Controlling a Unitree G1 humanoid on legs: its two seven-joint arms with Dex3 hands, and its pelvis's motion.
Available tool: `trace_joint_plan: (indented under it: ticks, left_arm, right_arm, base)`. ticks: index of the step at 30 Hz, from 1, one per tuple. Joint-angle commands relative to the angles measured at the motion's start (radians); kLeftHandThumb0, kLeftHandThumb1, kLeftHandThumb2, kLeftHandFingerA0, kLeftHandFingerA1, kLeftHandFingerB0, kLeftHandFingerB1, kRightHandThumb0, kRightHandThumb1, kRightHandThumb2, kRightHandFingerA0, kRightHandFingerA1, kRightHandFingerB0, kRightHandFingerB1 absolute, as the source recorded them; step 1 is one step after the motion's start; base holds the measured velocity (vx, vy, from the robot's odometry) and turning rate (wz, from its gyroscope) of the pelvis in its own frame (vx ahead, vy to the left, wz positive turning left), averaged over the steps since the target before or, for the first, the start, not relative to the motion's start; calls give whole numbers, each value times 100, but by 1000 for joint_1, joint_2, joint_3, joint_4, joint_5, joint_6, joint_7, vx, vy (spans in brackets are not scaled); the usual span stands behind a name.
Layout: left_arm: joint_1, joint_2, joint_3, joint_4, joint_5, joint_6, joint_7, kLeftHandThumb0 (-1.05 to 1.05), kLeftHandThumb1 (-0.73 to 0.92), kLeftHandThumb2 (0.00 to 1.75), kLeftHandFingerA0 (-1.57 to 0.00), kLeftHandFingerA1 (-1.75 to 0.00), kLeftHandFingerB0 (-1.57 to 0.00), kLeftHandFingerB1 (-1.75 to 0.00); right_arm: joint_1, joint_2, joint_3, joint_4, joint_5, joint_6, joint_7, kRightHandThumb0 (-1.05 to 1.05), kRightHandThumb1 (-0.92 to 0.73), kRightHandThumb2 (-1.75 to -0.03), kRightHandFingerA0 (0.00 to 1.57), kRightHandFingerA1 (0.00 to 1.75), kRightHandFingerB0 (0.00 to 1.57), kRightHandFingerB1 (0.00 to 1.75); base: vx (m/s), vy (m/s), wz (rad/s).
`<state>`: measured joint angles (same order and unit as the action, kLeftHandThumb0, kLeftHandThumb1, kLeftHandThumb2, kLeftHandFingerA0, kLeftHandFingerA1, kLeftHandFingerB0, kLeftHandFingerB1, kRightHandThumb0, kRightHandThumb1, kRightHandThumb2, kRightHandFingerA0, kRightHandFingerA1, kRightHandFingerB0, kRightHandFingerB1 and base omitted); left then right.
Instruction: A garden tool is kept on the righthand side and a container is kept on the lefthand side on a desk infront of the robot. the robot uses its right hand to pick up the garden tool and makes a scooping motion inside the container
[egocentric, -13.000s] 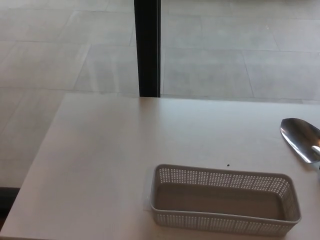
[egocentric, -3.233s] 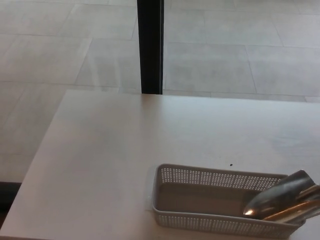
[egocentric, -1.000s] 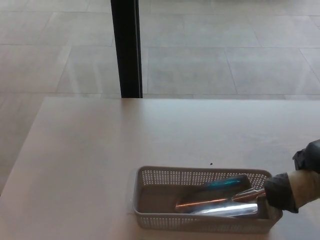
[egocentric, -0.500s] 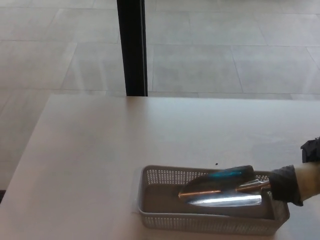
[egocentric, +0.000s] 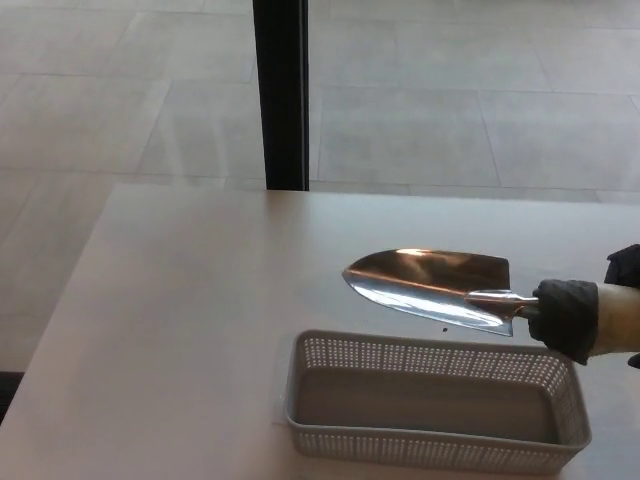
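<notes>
Polished silver metal forms the blade of the garden trowel (egocentric: 430, 285), which is held in the air above and just beyond the far rim of the pale grey perforated plastic basket (egocentric: 432, 452), blade pointing left. The trowel's handle is gripped at the right edge by the right robot hand (egocentric: 600, 315), closed around it. The basket is set on the near part of the light wooden table (egocentric: 190, 300).

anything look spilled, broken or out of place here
Nothing stands out. The basket sits upright and empty on the desk, and the right hand holds the trowel above it.
</notes>
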<state>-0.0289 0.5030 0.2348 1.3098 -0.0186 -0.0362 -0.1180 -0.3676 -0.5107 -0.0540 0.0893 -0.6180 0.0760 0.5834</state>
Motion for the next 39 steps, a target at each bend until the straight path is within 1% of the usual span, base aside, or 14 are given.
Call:
trace_joint_plan:
  ticks: [1, 7, 8, 11, 12, 15, 16, 17, 25, 29, 32, 36, 37, 39]
  left_arm:
    - [17, 7, 7, 1, -5, 18, 5, -66, -18, 163, -85, -121, -76, -114]
    - [20, 11, 4, 5, 2, 9, 11, -67, -2, 151, -101, -122, -91, -114]
    - [21, 12, 3, 2, 2, 7, 7, -61, -5, 150, -88, -115, -85, -110]
    - [19, 10, 18, 3, -14, 15, 5, -67, -13, 163, -90, -122, -81, -115]
    - [20, 11, 12, 5, -7, 12, 0, -39, 15, 127, -102, -116, -76, -100]
    - [14, 15, 16, 8, -8, 21, -1, -36, 15, 124, -103, -114, -79, -100]
    - [12, 17, 15, 6, -6, 25, 8, -70, -12, 158, -86, -118, -77, -112]
    - [16, 18, 16, 2, -7, 19, 6, -70, -10, 162, -86, -120, -78, -114]
    - [14, 25, 32, 3, -12, 22, 12, -65, -10, 158, -94, -120, -84, -113]
    - [18, 25, 32, 6, -7, 7, 0, -70, -6, 154, -85, -115, -77, -109]
    - [10, 23, 54, 10, -27, 31, -4, -48, -10, 161, -82, -117, -72, -108]
    - [12, 18, 57, 4, -23, 21, -6, -65, -16, 160, -88, -121, -76, -112]
    - [11, 19, 56, 5, -20, 23, -7, -67, -16, 162, -86, -121, -77, -113]
    - [10, 19, 62, 1, -25, 28, -8, -66, -19, 165, -85, -123, -76, -115]
  right_arm:
    - [-7, 98, -183, 40, 309, 173, 15, -26, -54, -119, 94, 175, 81, 154]
    - [-81, 84, -287, 48, 399, 275, 60, -24, -48, -129, 94, 175, 77, 166]
    - [-99, 77, -308, 55, 408, 298, 59, -22, -52, -122, 94, 175, 81, 161]
    - [-114, 49, -324, 67, 398, 292, 56, -20, -51, -124, 90, 175, 79, 165]
    - [-129, 25, -355, 93, 414, 285, 55, -19, -48, -126, 92, 175, 81, 167]
    - [-155, 2, -361, 99, 395, 318, 56, -21, -50, -125, 94, 175, 79, 167]
    - [-161, -9, -368, 113, 401, 302, 56, -20, -51, -125, 97, 175, 82, 163]
    - [-160, -31, -370, 123, 391, 283, 51, -20, -47, -129, 96, 175, 82, 162]
    - [-94, -175, -295, 242, 310, 79, -46, -20, -45, -129, 92, 174, 87, 154]
    - [-65, -214, -222, 288, 268, 85, -103, -23, -51, -120, 89, 175, 81, 151]
    - [-9, -237, -155, 308, 240, -12, -142, -25, -46, -122, 92, 173, 83, 144]
    - [29, -243, -62, 276, 196, 1, -169, -17, -60, -101, 81, 170, 76, 132]
    - [35, -235, -43, 272, 190, 11, -185, -15, -64, -91, 90, 167, 78, 126]
    - [36, -220, -22, 275, 198, 24, -188, -17, -67, -92, 79, 172, 73, 139]
  base:
    - [0, 0, 0]
    - [0, 0, 0]
    - [0, 0, 0]
    - [0, 0, 0]
    - [0, 0, 0]
    - [0, 0, 0]
    - [0, 0, 0]
    - [0, 0, 0]
    - [0, 0, 0]
    - [0, 0, 0]
    - [0, 0, 0]
    - [0, 0, 0]
    - [0, 0, 0]
    - [0, 0, 0]
